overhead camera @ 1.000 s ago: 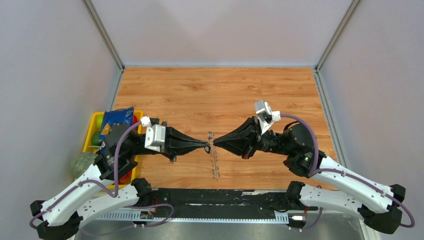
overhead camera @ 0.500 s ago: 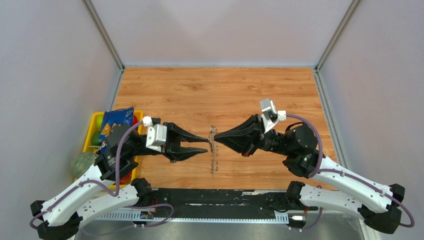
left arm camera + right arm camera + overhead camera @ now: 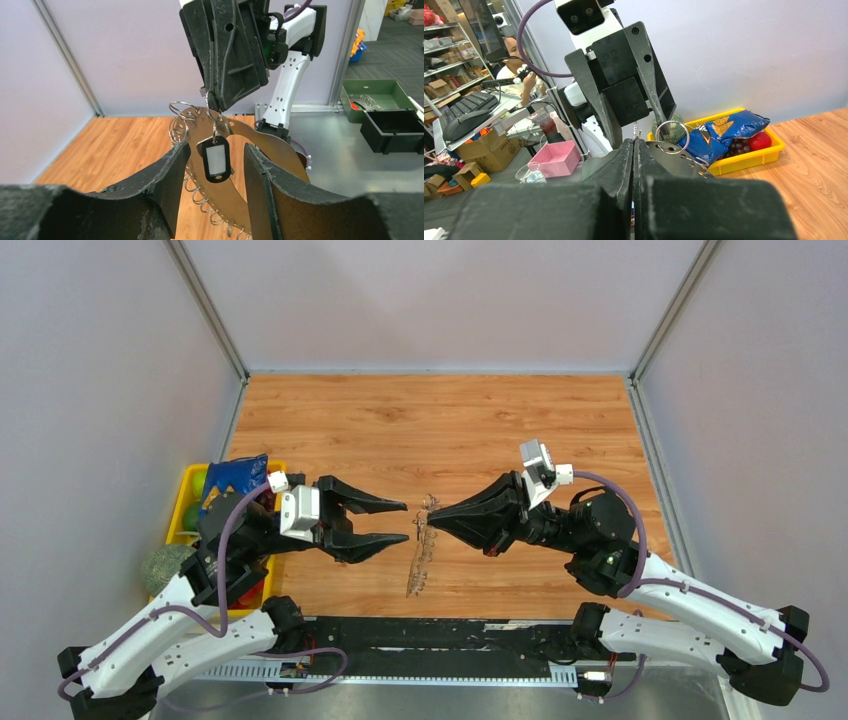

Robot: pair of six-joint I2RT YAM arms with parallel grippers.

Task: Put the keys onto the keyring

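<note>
Bare wood-grain table [image 3: 440, 420] — only a yellow bin [image 3: 178, 508] sits at its left edge.

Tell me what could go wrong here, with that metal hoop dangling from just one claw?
1. The right claw pinches the keyring only at its top edge, and the rest hangs below. It might swing or slip out.
2. The small black key dangles just beyond the fingertips of the open left claw, close in front of the hoop. Closing there could catch the hoop's rim along with the key.
</note>
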